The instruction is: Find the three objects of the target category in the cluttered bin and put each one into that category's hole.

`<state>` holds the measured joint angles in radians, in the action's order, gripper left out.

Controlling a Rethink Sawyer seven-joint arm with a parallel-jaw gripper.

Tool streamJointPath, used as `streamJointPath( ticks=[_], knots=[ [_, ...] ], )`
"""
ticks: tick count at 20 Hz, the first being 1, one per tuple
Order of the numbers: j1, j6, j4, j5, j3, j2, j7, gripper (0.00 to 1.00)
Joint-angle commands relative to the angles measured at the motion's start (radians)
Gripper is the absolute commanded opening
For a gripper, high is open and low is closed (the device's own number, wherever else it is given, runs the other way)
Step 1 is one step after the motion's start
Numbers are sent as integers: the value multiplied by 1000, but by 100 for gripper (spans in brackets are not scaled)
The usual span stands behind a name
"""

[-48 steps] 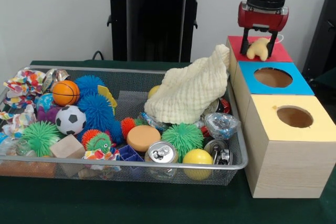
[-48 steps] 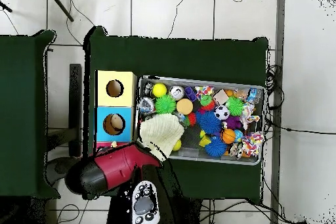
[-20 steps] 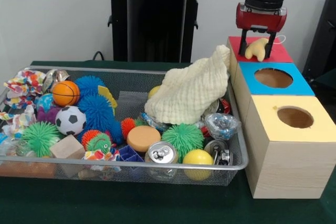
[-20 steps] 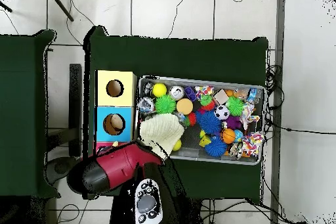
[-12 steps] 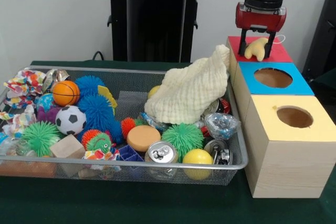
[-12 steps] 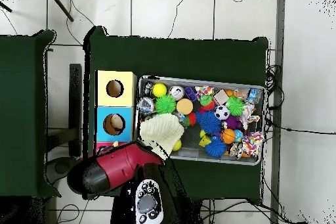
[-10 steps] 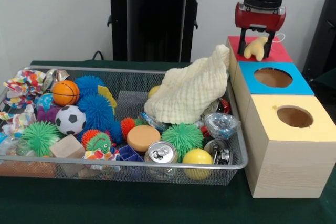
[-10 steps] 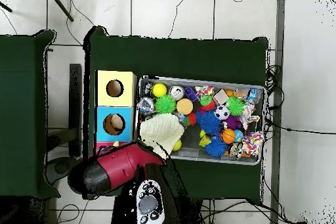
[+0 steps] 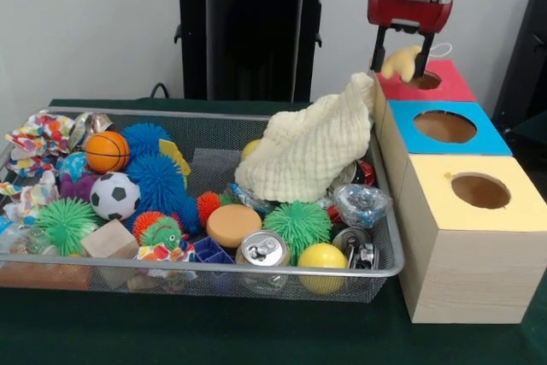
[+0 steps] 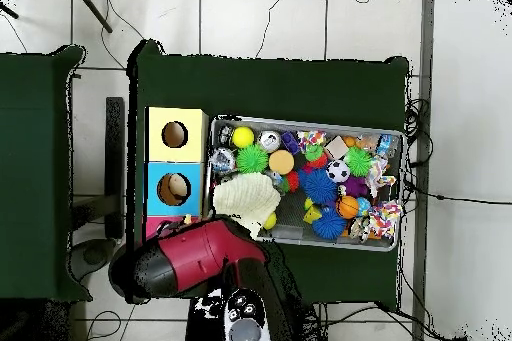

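The cluttered bin [image 9: 197,267] is lying below the gripper [image 9: 399,61] and to its side toward the picture's left in the front view, and it is looking quite full: balls, spiky toys, cans and a big cream cloth [image 9: 309,150] heaped at the end of the bin nearest to the gripper. The gripper is hanging above the red-topped box [image 9: 438,81], over its edge on the bin side, and its two fingers are closing around a small yellow soft toy [image 9: 402,61] (it looks like a plush animal, but I cannot tell which), so this thing is lifted in the air and is touching no box. The round hole in the red top is showing just beside and below the toy, on the side away from the bin. I am judging that this carried object is not yet delivered, because it is hanging in the fingers and not in the hole. Further from the gripper, toward the camera, the blue-topped box [image 9: 479,141] and then the yellow-topped box [image 9: 461,250] are standing in one row. In the overhead view something pale is showing inside the blue hole, but how many target objects are already delivered I cannot tell.
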<state>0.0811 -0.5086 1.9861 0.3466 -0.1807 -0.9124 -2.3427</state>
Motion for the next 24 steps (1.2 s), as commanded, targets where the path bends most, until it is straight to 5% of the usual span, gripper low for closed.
streamJointPath(
  ticks=[1, 24],
  knots=[
    [40, -141, 50, -42, -107, -65, 114, 100],
    [-70, -50, -18, 51, -32, 52, -16, 100]
  ],
)
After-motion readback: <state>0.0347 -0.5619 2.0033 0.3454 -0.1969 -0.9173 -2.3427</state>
